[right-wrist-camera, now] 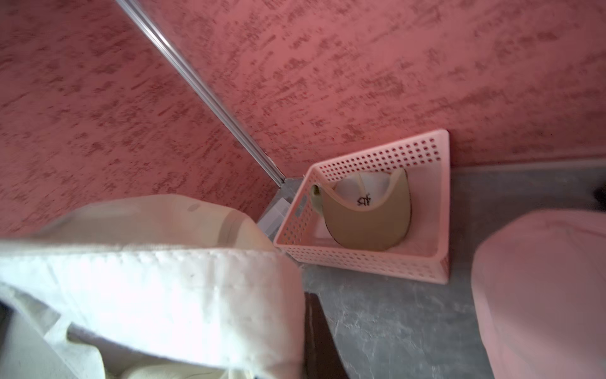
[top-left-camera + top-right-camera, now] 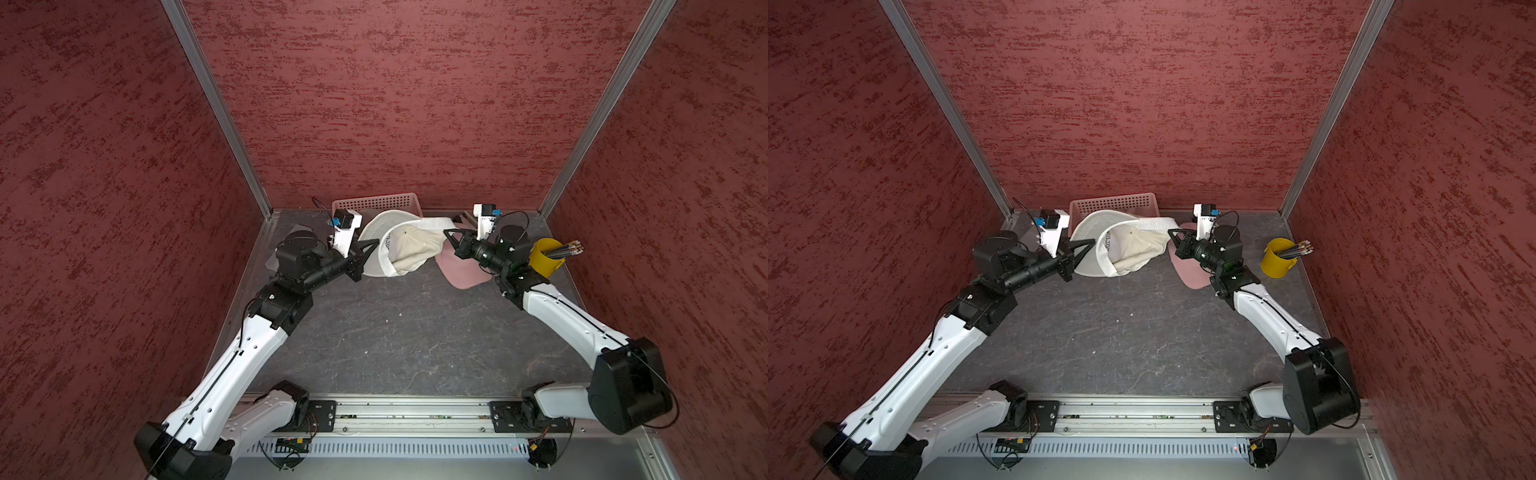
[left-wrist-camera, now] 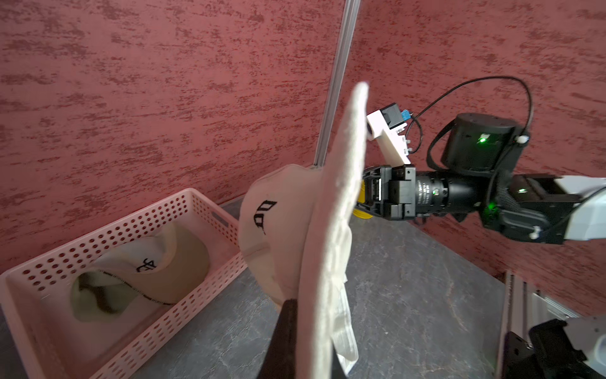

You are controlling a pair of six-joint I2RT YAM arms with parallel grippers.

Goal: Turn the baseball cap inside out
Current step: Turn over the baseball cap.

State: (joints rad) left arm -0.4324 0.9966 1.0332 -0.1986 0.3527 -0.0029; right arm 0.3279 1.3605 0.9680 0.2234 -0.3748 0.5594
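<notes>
Currently your left gripper point(image 2: 371, 244) clamps the baseball cap point(image 2: 395, 232) at nine o'clock, right gripper point(image 2: 448, 233) at three; turning looks barely begun, so next push the crown point(image 2: 419, 251) through.

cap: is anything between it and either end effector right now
Nothing visible stands between them. The left end effector is shut on the brim of the cap, and the right end effector is shut on its opposite edge. The pink cap lies below the right end effector, in neither grip.
</notes>
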